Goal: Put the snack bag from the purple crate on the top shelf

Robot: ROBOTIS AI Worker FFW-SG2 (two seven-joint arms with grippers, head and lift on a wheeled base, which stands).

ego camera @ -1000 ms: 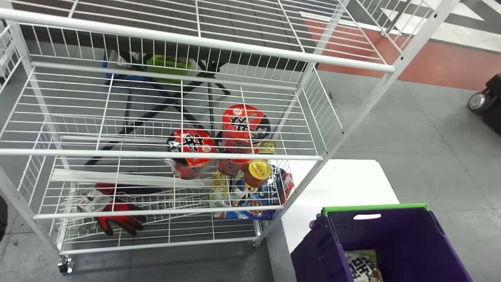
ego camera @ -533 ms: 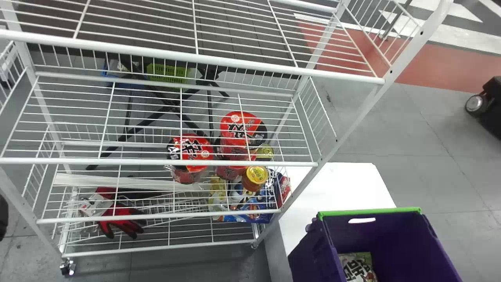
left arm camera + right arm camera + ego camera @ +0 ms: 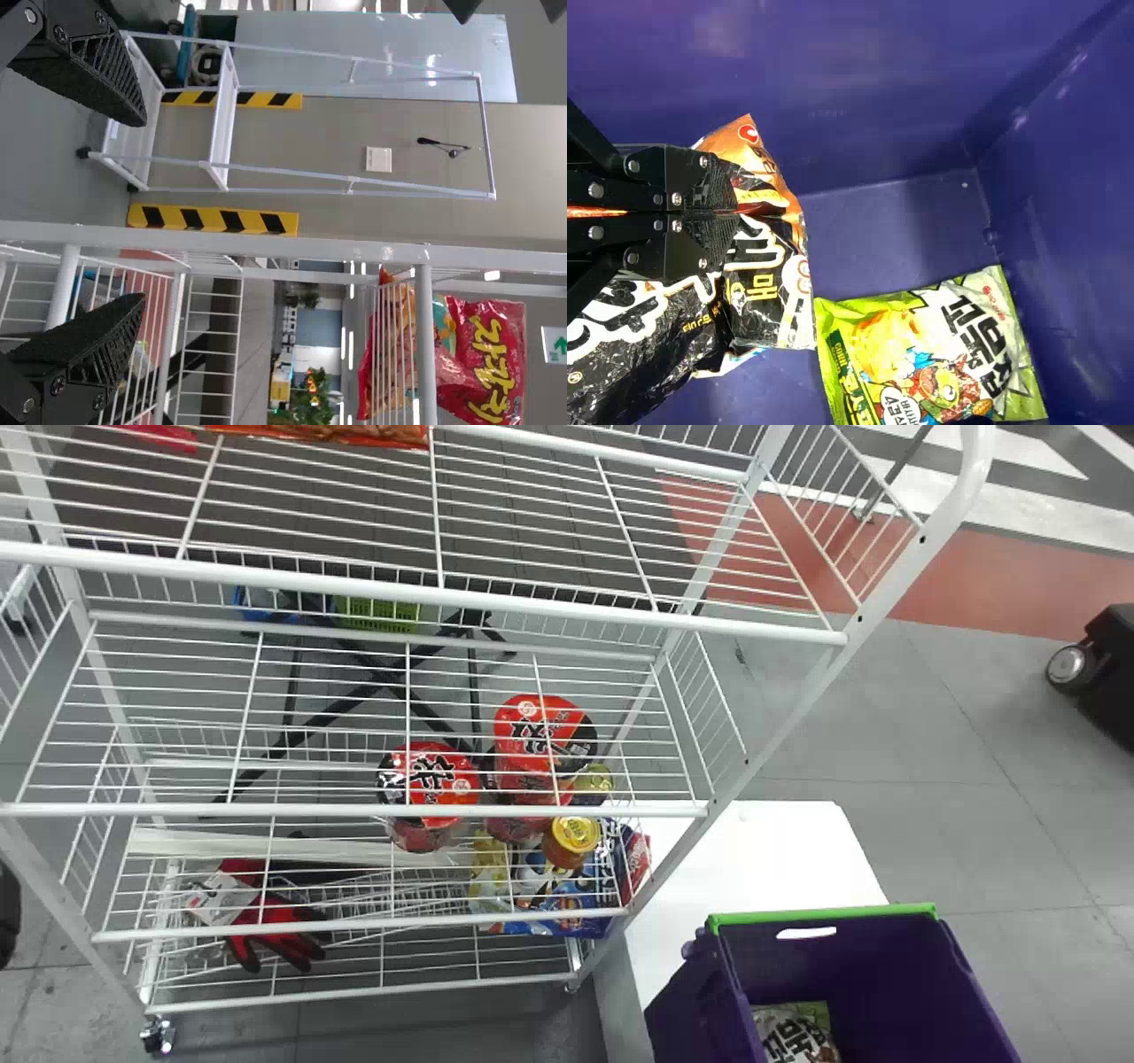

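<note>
Snack bag (image 3: 766, 297): glossy, pillow-shaped plastic, orange at one end, black over much of the rest, heavily creased around the grip. Inside the purple plastic crate with the green rim (image 3: 691, 992). Right claw (image 3: 733, 212) closed on it, fingers pinching the film. Label: large white-outlined characters on black, small yellow writing, a small round red mark on the orange corner.

Near it, on the crate's floor: lime-green and white snack bag (image 3: 921, 345), big black characters, cartoon figures, a white speech bubble.

Under the crate: white flat-topped desk (image 3: 753, 850).

Left of the crate: tall white wire rack (image 3: 532, 613). On its lower tiers, red-and-black noodle cups (image 3: 427, 775), a jar with a yellow lid (image 3: 574, 834), a blue snack package (image 3: 567, 921), a red-and-black glove (image 3: 275, 934). High on the rack, well apart from the crate: red snack bag (image 3: 483, 359), bold yellow characters.

Left claw (image 3: 143, 211) by the rack's upper part, fingers spread wide, nothing between them.
</note>
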